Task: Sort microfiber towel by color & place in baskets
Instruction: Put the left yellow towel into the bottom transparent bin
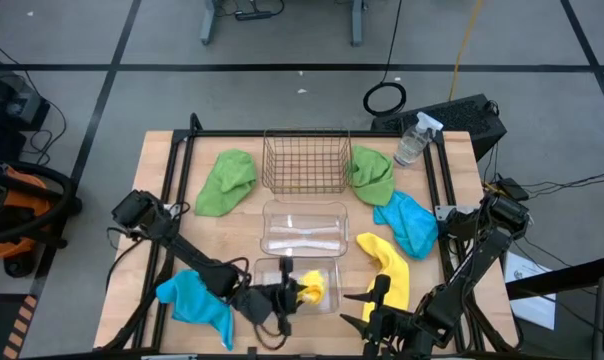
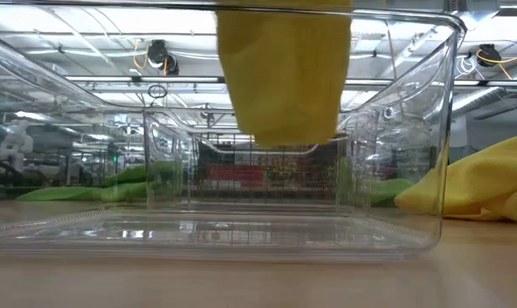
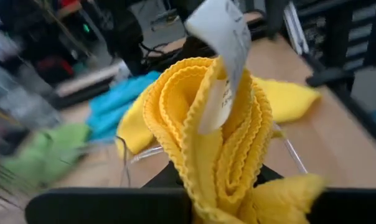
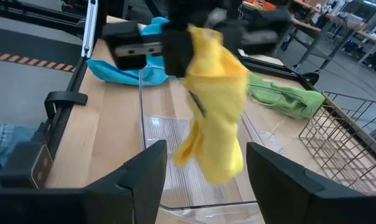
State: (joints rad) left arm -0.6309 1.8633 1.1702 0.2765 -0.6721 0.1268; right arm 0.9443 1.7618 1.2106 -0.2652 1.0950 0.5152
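Fingers of the left gripper [image 1: 294,293] are clenched on a yellow towel [image 1: 311,289], dangling it above the near clear basket [image 1: 327,296] at six o'clock on the table [image 1: 162,170]. Right gripper [image 4: 203,180] waits at five o'clock, jaws parted and empty, beside the second yellow towel [image 1: 387,265]. Blue towel [image 1: 197,298] lies at seven o'clock; wire basket [image 1: 304,160] sits at twelve, green towels [image 1: 226,181] flanking it.
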